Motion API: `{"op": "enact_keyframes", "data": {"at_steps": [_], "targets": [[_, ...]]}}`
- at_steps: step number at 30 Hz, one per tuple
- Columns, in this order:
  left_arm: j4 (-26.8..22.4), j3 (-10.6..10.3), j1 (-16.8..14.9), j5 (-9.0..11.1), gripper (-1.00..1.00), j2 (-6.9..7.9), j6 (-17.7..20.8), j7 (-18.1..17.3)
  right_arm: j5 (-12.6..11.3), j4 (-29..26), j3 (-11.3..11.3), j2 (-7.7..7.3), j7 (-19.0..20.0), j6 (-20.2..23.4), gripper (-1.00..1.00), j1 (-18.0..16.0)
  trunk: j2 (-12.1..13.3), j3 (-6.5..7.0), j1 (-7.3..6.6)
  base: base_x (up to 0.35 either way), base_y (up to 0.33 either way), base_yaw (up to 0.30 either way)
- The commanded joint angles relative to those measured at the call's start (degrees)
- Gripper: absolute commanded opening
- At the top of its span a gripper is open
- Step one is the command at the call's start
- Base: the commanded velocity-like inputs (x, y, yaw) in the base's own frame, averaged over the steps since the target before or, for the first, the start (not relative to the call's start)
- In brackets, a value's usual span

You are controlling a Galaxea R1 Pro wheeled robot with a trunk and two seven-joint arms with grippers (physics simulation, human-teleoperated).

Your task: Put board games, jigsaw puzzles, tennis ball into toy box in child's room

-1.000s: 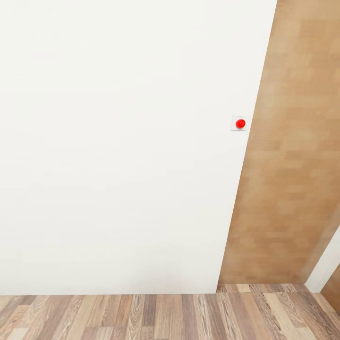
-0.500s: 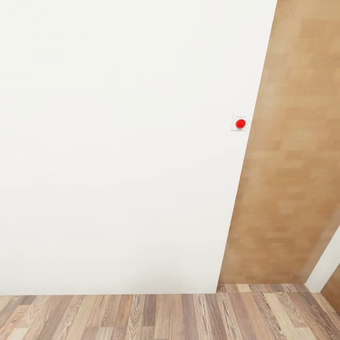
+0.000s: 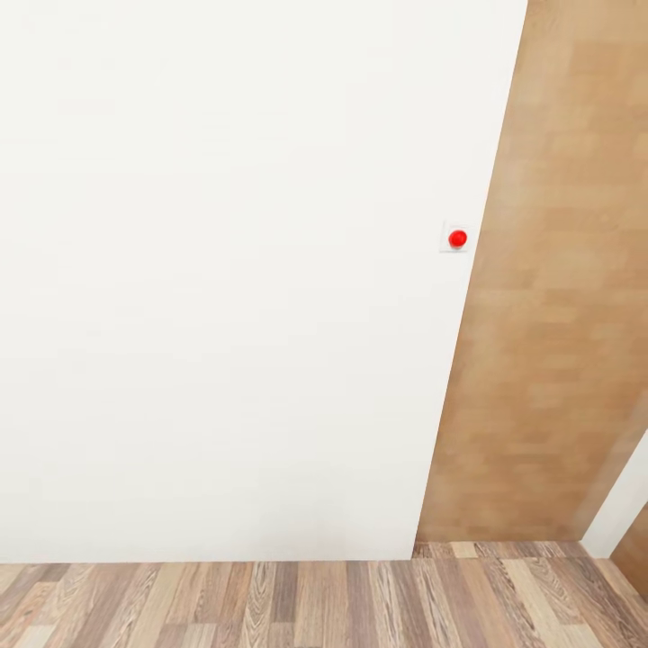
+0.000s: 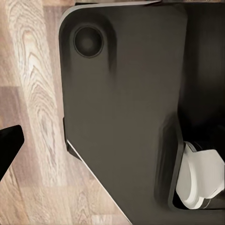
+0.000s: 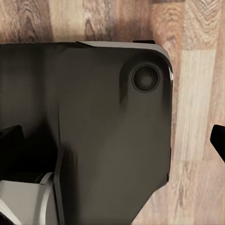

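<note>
The board games, jigsaw puzzles, tennis ball, toy box, table and bed are out of view. In the left wrist view my left gripper [image 4: 112, 140] hangs over my own black base [image 4: 122, 108], with one black fingertip [image 4: 9, 143] at the picture's edge over the wood floor. In the right wrist view my right gripper [image 5: 115, 140] also hangs over the base [image 5: 93, 122]. Its fingertips [image 5: 219, 140] sit far apart at the picture's two edges. Nothing is held in either gripper.
A plain white wall [image 3: 225, 270] stands close ahead in the head view. A small white plate with a red button [image 3: 457, 238] sits near its right edge. Beside it stands a tall wood panel [image 3: 549, 315]. Wood plank floor [image 3: 297, 603] runs along the bottom.
The head view has dipped by a few pixels. Nothing else differs.
</note>
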Motion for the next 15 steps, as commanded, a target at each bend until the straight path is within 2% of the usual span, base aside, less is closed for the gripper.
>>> {"op": "enact_keyframes", "data": {"at_steps": [1, 15], "targets": [[0.0, 0.0, 0.0, 0.0, 1.00, -0.01, -0.2, 0.0, -0.1, 0.0, -0.1, 0.00, 0.0, -0.2, 1.00, 0.0, 0.4, 0.14, -0.22, 0.000, 0.000, 0.000], [-0.1, 0.1, 0.0, -0.1, 1.00, 0.03, -0.2, 1.0, -0.1, 0.0, -0.1, -0.14, -0.4, -0.1, 1.00, 0.0, 6.0, 2.65, -3.29, 0.000, 0.000, 0.000]]}}
